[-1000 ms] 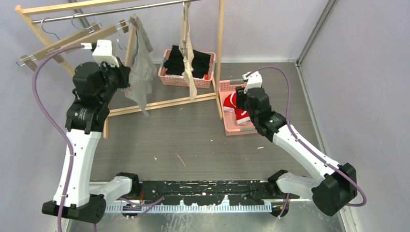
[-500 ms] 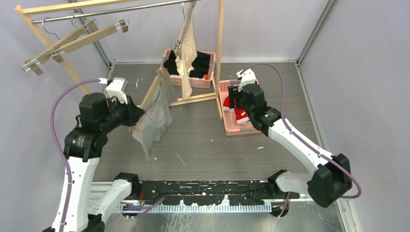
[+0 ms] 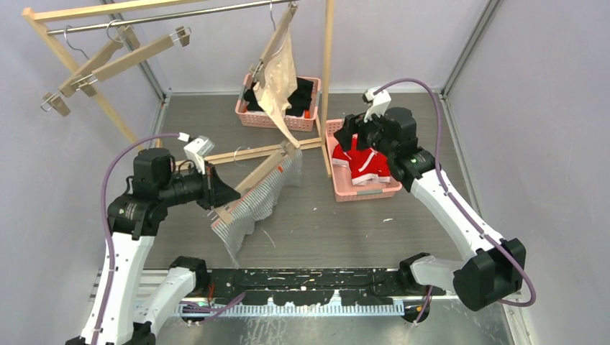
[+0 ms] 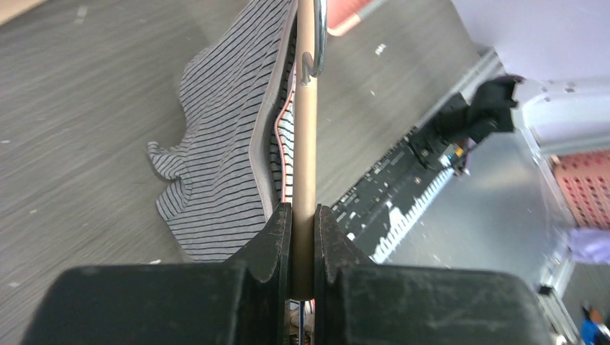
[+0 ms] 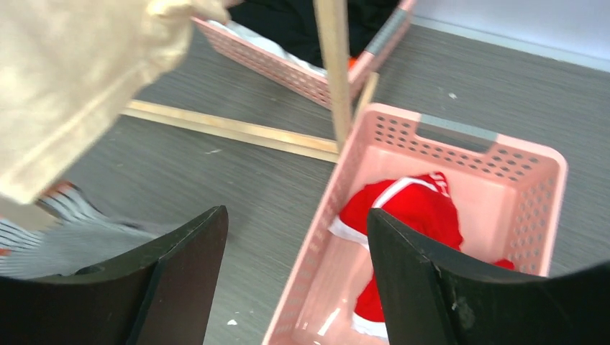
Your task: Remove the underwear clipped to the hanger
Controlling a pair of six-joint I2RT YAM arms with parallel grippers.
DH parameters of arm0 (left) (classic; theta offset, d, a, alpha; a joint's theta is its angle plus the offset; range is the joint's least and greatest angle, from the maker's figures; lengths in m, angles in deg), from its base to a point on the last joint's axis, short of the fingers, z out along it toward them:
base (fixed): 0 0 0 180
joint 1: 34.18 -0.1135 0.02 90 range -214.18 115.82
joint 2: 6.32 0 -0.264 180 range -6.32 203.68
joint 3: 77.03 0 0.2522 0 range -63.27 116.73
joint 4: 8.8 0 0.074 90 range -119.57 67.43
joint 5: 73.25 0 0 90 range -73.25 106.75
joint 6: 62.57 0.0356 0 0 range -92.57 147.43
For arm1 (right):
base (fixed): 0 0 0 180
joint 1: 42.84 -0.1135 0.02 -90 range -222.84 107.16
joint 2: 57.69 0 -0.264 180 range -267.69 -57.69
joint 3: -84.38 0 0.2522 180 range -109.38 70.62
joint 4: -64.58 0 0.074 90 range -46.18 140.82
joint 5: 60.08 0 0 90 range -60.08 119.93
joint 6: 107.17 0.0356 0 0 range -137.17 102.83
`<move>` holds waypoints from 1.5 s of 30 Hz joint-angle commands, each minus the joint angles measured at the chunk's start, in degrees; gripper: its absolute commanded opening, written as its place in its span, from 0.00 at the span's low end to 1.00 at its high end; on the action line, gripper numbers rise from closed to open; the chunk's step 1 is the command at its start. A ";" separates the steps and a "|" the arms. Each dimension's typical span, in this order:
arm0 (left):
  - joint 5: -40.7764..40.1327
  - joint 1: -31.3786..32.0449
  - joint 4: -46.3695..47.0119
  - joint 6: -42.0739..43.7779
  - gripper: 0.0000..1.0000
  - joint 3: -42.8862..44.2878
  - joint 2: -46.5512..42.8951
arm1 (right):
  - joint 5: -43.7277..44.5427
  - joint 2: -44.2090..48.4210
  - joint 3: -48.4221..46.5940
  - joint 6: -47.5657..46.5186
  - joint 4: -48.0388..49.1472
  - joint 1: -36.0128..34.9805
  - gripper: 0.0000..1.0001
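Note:
My left gripper [image 3: 218, 195] [image 4: 303, 213] is shut on the end of a wooden hanger [image 3: 257, 176] [image 4: 307, 108], held low over the floor, off the rail. The grey-and-white striped underwear [image 3: 260, 203] [image 4: 223, 122] hangs clipped to it. Beige underwear [image 3: 278, 85] [image 5: 72, 79] hangs from another hanger [image 3: 276, 37] on the rail. Red underwear with white trim [image 3: 365, 165] [image 5: 421, 208] lies loose in a pink basket [image 3: 362, 194] [image 5: 489, 151]. Above the basket's left rim my right gripper [image 3: 350, 131] [image 5: 296, 215] stands open and holds nothing.
A second pink basket [image 3: 267, 121] with black clothes stands behind the rack. The rack's upright post [image 3: 328, 72] and base bar [image 3: 244, 152] stand between the two arms. Two bare hangers [image 3: 108, 61] hang at the rail's left end.
The left arm has carried the hanger with the striped underwear down from the rail towards the near floor. The right gripper has opened wider and risen a little higher above the red underwear.

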 commanded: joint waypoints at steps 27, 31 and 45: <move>20.15 1.42 17.81 9.08 0.00 -3.15 7.23 | -28.70 7.70 -3.03 8.22 13.60 2.21 0.72; 16.73 1.38 15.98 10.17 0.00 -2.95 6.48 | -31.30 7.92 -4.10 10.47 15.80 4.66 0.72; 21.85 1.41 18.86 8.13 0.00 -3.87 5.81 | -55.10 0.15 1.78 32.90 45.60 9.79 0.75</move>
